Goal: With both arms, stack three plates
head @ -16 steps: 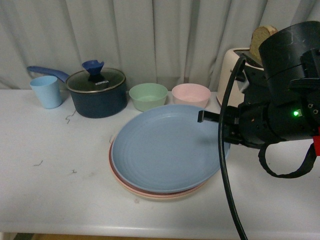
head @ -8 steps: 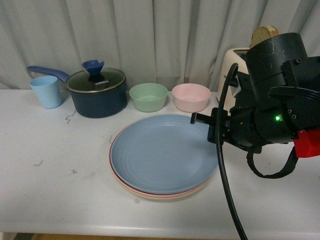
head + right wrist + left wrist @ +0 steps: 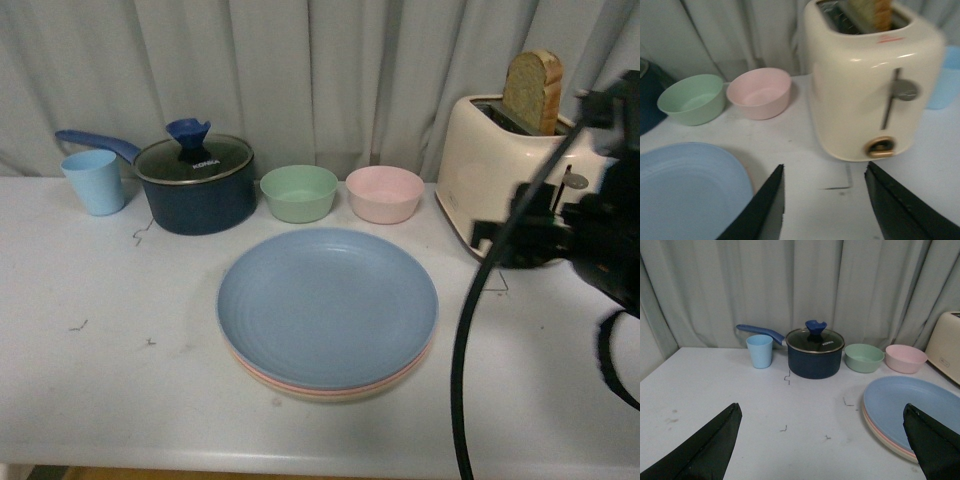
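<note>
The three plates lie stacked at the table's middle: the light blue plate (image 3: 327,302) on top, the pink plate's rim (image 3: 300,387) under it, the beige plate's rim (image 3: 345,397) at the bottom. The stack also shows in the left wrist view (image 3: 912,405) and the blue plate in the right wrist view (image 3: 687,190). My right gripper (image 3: 825,200) is open and empty, to the right of the stack, near the toaster. My left gripper (image 3: 822,440) is open and empty, left of the stack over bare table; it is out of the front view.
A cream toaster (image 3: 500,180) with bread stands at the back right. A green bowl (image 3: 297,192), a pink bowl (image 3: 384,193), a dark blue lidded pot (image 3: 195,183) and a light blue cup (image 3: 93,181) line the back. A curtain hangs behind.
My right arm has drawn back to the right, away from the plates. The blue plate, tilted a second ago, now lies flat on the stack.
</note>
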Available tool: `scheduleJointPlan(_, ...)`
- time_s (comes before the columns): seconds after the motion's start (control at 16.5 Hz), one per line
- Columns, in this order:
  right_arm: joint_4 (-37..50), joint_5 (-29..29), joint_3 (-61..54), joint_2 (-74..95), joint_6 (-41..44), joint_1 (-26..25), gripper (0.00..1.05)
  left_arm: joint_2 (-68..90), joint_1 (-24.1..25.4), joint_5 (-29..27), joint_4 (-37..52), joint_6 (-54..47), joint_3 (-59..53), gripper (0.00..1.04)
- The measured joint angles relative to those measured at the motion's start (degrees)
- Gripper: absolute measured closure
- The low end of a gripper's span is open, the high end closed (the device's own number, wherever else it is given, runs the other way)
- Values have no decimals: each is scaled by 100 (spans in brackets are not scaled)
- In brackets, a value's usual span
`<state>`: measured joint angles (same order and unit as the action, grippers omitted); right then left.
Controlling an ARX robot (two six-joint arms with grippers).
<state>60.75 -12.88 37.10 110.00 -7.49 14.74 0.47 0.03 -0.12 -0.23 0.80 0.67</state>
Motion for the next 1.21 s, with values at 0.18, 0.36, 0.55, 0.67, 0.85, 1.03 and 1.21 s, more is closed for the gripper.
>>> scheduleJointPlan(0.18, 1226, 166, -1021, -1412, 566, -450, 88, 0, 0, 11, 4, -2, 0, 7)
scheduleJointPlan(0.36, 531, 549, -2177, -2664, 710, -748, 103, 0, 0, 11, 4, 0, 0, 7)
scheduleJointPlan(0.55, 175, 739, -2752, -3628, 710, -933, 103, 0, 0, 11, 4, 0, -2, 7)
scheduleJointPlan(0.67, -131, 855, -3038, -4304, 713, -1043, 103, 0, 0, 11, 4, 0, 0, 7)
scheduleJointPlan(0.85, -848, 1255, -3373, -5298, 713, -1508, 103, 0, 0, 11, 4, -2, 0, 7)
scheduleJointPlan(1.03, -1558, 1272, -3526, -6253, 713, -1502, 103, 0, 0, 11, 4, 0, 0, 7)
scheduleJointPlan(1.21, -2334, 1272, -3641, -7136, 713, -1502, 103, 0, 0, 11, 4, 0, 0, 7)
